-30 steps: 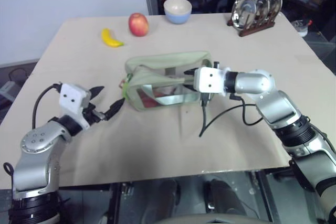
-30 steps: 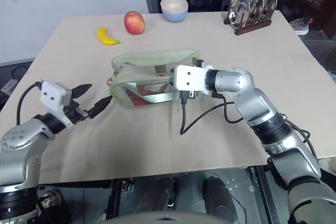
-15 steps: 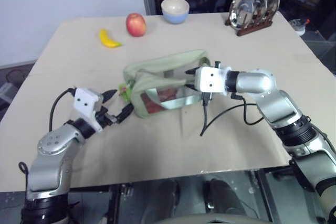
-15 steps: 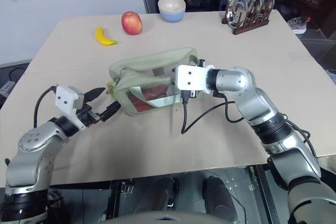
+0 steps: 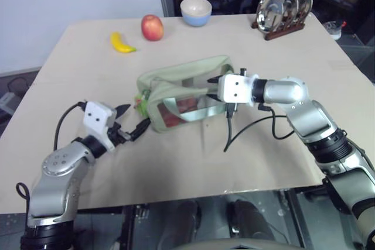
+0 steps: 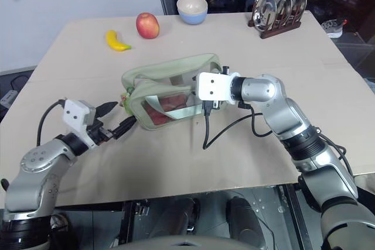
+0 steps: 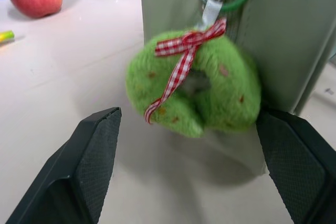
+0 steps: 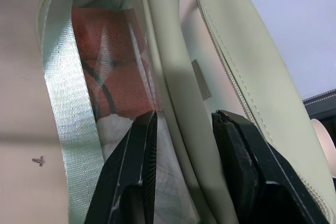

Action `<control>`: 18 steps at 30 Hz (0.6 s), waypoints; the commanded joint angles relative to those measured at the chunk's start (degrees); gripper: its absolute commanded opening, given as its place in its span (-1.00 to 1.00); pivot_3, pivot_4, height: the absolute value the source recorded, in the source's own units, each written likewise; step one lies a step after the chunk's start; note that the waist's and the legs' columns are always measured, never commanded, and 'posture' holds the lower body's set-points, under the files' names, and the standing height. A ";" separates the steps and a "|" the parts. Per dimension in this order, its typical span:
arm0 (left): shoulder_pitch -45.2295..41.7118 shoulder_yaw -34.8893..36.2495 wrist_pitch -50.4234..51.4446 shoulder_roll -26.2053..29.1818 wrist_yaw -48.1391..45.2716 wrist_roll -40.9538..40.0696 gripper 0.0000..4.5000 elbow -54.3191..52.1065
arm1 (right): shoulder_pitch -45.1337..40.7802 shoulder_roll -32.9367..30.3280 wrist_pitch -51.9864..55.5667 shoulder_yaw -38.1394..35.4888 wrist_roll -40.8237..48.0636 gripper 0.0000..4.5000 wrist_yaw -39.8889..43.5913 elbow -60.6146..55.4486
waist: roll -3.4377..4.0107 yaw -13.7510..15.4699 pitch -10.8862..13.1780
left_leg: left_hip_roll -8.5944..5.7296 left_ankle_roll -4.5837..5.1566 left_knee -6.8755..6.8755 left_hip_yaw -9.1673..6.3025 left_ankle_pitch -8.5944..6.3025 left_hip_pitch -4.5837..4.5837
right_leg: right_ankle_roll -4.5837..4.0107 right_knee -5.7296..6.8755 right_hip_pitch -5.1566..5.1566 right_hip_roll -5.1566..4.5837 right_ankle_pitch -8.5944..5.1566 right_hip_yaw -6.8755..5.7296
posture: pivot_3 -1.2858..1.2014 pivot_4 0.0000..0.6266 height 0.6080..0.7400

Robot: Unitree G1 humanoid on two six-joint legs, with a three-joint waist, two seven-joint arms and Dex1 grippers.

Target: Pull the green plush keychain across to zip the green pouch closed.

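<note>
The green pouch (image 5: 176,77) lies in the middle of the table, with red contents showing through its clear front panel. The green plush keychain (image 7: 231,95), a fuzzy lime ring with a red checked ribbon, hangs from a green ring at the pouch's left end (image 5: 138,99). My left gripper (image 5: 133,119) is open just short of the keychain, one finger on either side of it and apart from it. My right gripper (image 5: 212,87) is shut on the pouch's right end, with its fingers (image 8: 134,182) pinching the fabric edge beside the clear panel.
A banana (image 5: 123,43), a red apple (image 5: 152,27) and a blue-and-white bowl (image 5: 197,11) sit along the far side. A rack of metal plates (image 5: 283,13) stands far right. A black cable (image 5: 231,136) trails from my right wrist across the table.
My left gripper has edged right and slightly down, closer to the keychain, staying open. The right gripper has kept nearly still, but the pouch's left end has swung toward the front.
</note>
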 commanded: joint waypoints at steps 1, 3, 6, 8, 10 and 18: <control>-0.19 -1.41 -2.18 -0.39 3.39 4.23 0.85 0.03 | -0.03 -0.21 -0.28 -1.98 0.13 -0.26 0.31 -1.88 | 0.00 -0.01 0.00 | 0.00 0.00 0.00 0.00 0.00 0.00 | 0.00 0.00 0.00 0.00 0.00 0.00 | 0.03 -0.52 1.00; 0.22 -1.21 -1.96 -0.92 4.43 4.59 0.85 0.03 | 0.00 -0.28 -0.33 -2.05 0.09 -0.26 0.42 -1.85 | 0.00 0.00 0.00 | 0.00 0.00 0.00 0.00 0.00 0.00 | 0.00 0.00 -0.01 0.00 0.00 0.00 | 0.03 -0.52 1.00; 0.25 0.95 -0.12 -2.70 5.99 2.07 0.85 0.15 | -0.02 -0.11 -0.32 -2.02 0.04 -0.26 0.60 -1.84 | 0.00 0.00 0.00 | 0.00 0.00 -0.01 0.00 0.00 0.00 | 0.00 0.00 -0.01 0.00 0.00 0.01 | 0.03 -0.52 1.00; -0.66 2.31 1.95 -4.15 7.16 -0.41 0.85 -0.02 | -0.08 -0.03 -0.48 -1.92 0.01 -0.26 0.71 -1.64 | 0.00 0.00 0.00 | 0.00 0.00 0.00 0.00 0.00 0.00 | 0.00 0.00 -0.01 0.00 0.00 0.01 | 0.03 -0.52 1.00; -1.24 2.94 3.57 -5.23 7.80 -2.32 0.85 -0.62 | -0.15 0.03 -0.59 -1.88 0.04 -0.26 0.81 -1.45 | 0.00 0.01 0.00 | 0.00 0.06 0.00 -0.01 -0.04 0.00 | 0.00 0.00 0.00 0.00 0.00 -0.01 | 0.03 -0.52 1.00; -3.16 0.70 5.38 -8.88 10.12 -4.67 0.85 -1.77 | -0.23 0.28 -1.03 -1.64 0.04 -0.26 1.22 -0.79 | -0.01 0.03 0.00 | 0.00 -0.01 0.00 0.00 0.01 0.00 | 0.00 0.00 0.00 0.00 0.00 -0.01 | 0.03 -0.52 1.00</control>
